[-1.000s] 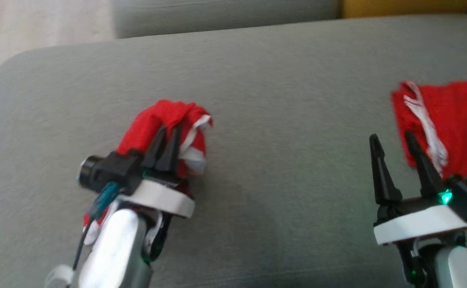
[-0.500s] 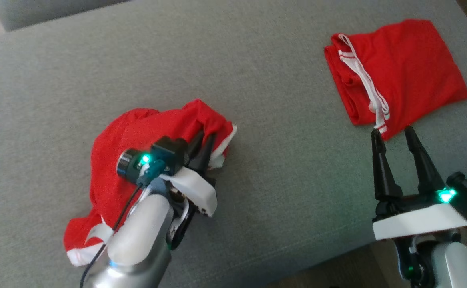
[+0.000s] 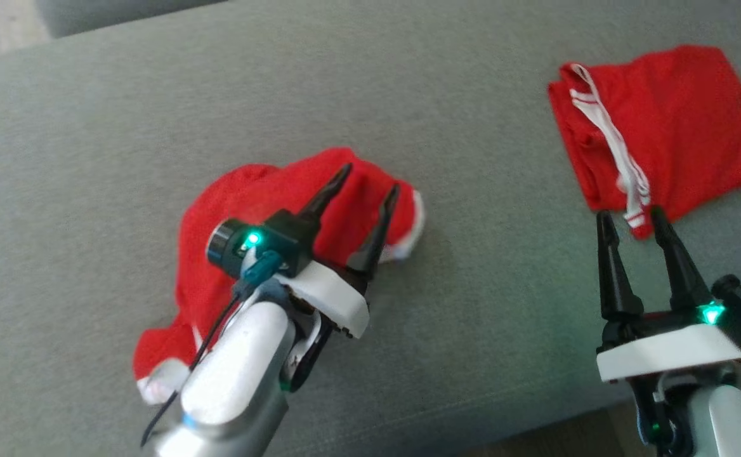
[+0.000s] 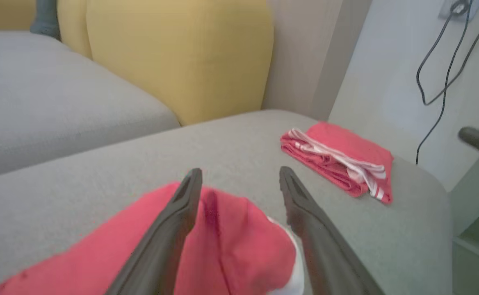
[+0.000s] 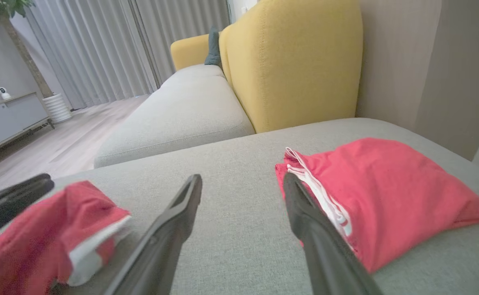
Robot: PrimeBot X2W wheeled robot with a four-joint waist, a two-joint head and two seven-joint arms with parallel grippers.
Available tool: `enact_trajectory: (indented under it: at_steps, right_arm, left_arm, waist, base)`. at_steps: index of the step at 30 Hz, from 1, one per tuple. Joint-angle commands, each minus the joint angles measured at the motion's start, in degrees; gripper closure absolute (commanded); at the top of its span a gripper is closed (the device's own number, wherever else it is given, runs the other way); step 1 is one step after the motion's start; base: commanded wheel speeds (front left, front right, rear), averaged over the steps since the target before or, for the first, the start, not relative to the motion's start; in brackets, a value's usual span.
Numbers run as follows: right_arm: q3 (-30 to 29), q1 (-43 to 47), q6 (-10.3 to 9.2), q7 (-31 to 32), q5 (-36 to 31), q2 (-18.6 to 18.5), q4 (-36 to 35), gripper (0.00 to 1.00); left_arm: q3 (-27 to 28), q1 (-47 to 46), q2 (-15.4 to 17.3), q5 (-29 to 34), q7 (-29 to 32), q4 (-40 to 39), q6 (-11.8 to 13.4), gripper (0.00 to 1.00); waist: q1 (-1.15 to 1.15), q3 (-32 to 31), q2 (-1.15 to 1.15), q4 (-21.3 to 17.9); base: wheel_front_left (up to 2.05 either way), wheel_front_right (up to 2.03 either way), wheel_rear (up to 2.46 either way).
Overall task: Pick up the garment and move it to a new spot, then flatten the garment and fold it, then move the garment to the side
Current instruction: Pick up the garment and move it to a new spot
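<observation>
The garment (image 3: pixel 243 197) is a crumpled red piece with white trim, lying in a heap on the grey cushion (image 3: pixel 472 127) at centre left. My left gripper (image 3: pixel 371 177) hovers over its right end, open, fingers spread with nothing between them. In the left wrist view the garment (image 4: pixel 231 237) lies just below the open left gripper (image 4: pixel 240 169). My right gripper (image 3: pixel 629 213) stands open at the lower right, holding nothing. The right wrist view has the right gripper (image 5: pixel 242 175) over bare cushion, with the garment (image 5: pixel 38 229) to its left.
A second red garment (image 3: pixel 681 120), folded flat with white stripes, lies at the cushion's far right, its near corner below my right fingertips. The cushion's front edge runs along the lower right. A yellow backrest (image 4: pixel 174 53) and a wall with cables (image 4: pixel 440 61) stand beyond.
My left gripper has opened and let go of the garment, which now lies on the cushion. The head camera tilted down and shifted; the right gripper stayed open.
</observation>
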Motion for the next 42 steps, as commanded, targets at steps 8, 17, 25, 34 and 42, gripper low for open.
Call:
enact_trajectory:
  at_steps: [8,17,25,34,42]
  right_arm:
    - [0.1,-0.7,-0.05,2.4,-1.5,-0.6,-2.8,0.0]
    - [-0.6,0.5,-0.05,3.8,-1.6,-1.0,-3.4,0.0]
    - [-1.3,2.5,-0.05,4.7,-1.4,-1.1,-3.0,0.0]
    - [-2.2,5.9,-0.05,5.7,-2.2,-0.7,-2.9,0.0]
    - [-2.8,7.2,-0.05,6.5,-2.5,-0.5,-4.0,0.0]
  left_arm:
    - [10.6,6.9,4.4,0.7,-0.3,-11.3,4.4,0.0]
    - [20.5,12.8,7.4,0.1,-0.3,-15.4,7.0,0.0]
    - [24.2,17.5,8.9,0.4,-0.3,-15.9,5.3,0.0]
    - [23.2,20.9,8.8,1.4,-0.3,-15.6,4.7,0.0]
    - [22.8,22.7,9.1,1.4,-0.3,-15.8,4.8,0.0]
  waist:
    - [0.0,-5.5,0.0,8.5]
    - [0.0,-7.9,0.0,13.4]
    - [0.0,-10.1,0.0,15.1]
    - [0.0,-12.7,0.0,15.0]
    - [0.0,-13.5,0.0,14.8]
  base:
    - [0.0,0.0,0.0]
    - [0.0,0.0,0.0]
    - [0.0,0.0,0.0]
    - [0.0,0.0,0.0]
    - [0.0,0.0,0.0]
